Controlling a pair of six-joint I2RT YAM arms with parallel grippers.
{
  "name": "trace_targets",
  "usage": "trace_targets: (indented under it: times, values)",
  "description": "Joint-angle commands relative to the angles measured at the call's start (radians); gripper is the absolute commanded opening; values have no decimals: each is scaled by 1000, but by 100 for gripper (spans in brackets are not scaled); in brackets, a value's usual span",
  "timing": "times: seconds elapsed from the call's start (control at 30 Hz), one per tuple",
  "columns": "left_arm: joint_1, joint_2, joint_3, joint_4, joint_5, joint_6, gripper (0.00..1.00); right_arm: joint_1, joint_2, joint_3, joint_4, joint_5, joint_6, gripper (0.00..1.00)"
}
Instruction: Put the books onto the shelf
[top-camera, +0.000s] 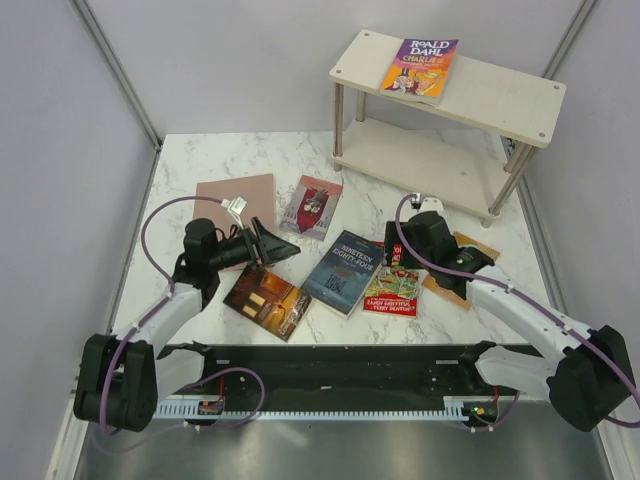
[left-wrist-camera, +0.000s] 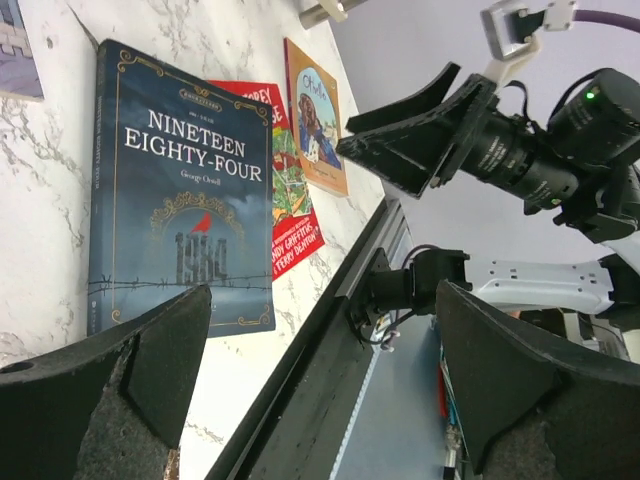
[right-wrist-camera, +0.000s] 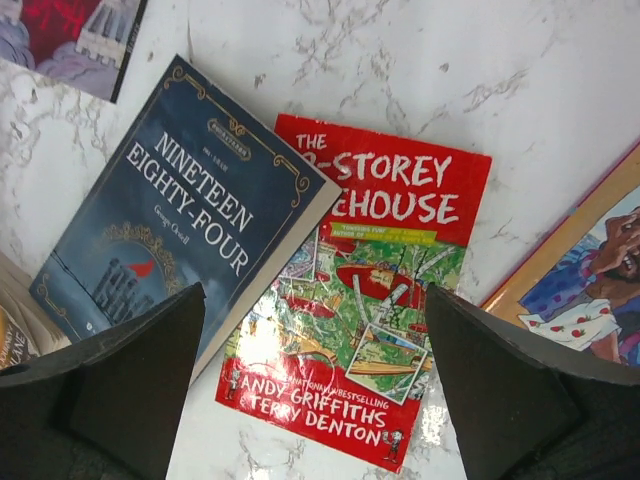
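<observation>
Top view, w/ both wrist views. The shelf (top-camera: 500, 95) stands at the far right of the marble table (top-camera: 190, 165): two cream boards on four metal posts. Dahl (top-camera: 420, 68) lies flat, cover up, on the left part of the upper board and reaches its front edge. Five more books lie flat on the table in front of the shelf. 1984 (top-camera: 345, 272) is at centre, its right edge overlapping the left edge of Treehouse (top-camera: 392, 292). Othello (left-wrist-camera: 318, 115) lies just right of Treehouse and is largely hidden under the R arm in the top view. The brown bk (top-camera: 266, 300) lies just left of 1984, nearest the arm bases. The pink bk (top-camera: 312, 207) lies farther back, apart from 1984. A plain tan sheet (top-camera: 237, 200) lies left of the pink bk; whether it is a book's back cover cannot be told. The L gripper (top-camera: 275, 243) sits well above the table between tan sheet, pink bk and brown bk, pointing right toward 1984. Its jaws are spread wide w/ nothing between the pads (left-wrist-camera: 120, 400). The R gripper (right-wrist-camera: 315, 290) points down above the 1984/Treehouse overlap. Its jaws are likewise spread wide, one finger over each cover, and grip nothing; they are clear of the books. A dark rail (top-camera: 330, 365) runs along the near table edge between the arm bases.
</observation>
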Motion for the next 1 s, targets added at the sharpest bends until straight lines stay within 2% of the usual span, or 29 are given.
trace_targets:
  times: [0.0, 0.13, 0.27, 0.43, 0.67, 0.77, 0.8, 0.87, 0.9, 0.97]
  values:
    - [4, -86, 28, -126, -87, 87, 100, 21, 15, -37, 56, -107, 51, 98]
    - [3, -59, 62, -191, -53, 141, 100, 19, -18, -166, 240, -244, 228, 98]
    - [-11, -28, 48, -191, -56, 149, 100, 22, -15, -232, 295, -287, 298, 98]
    - [-108, 78, 68, -203, -80, 179, 100, 19, -7, -266, 329, -314, 361, 98]
    - [-290, 306, 184, -275, -264, 181, 100, 19, 45, -355, 425, -327, 442, 98]
    - [-333, 429, 270, -350, -355, 146, 100, 16, 96, -419, 558, -340, 513, 98]
    - [-341, 456, 319, -368, -366, 137, 100, 16, 137, -439, 670, -362, 538, 98]
    - [-346, 528, 370, -406, -419, 132, 100, 13, 189, -478, 775, -387, 605, 98]
    - [-353, 543, 425, -496, -451, 129, 100, 13, 247, -481, 833, -399, 625, 98]
    - [-364, 559, 469, -570, -566, 132, 100, 13, 304, -475, 885, -427, 647, 98]
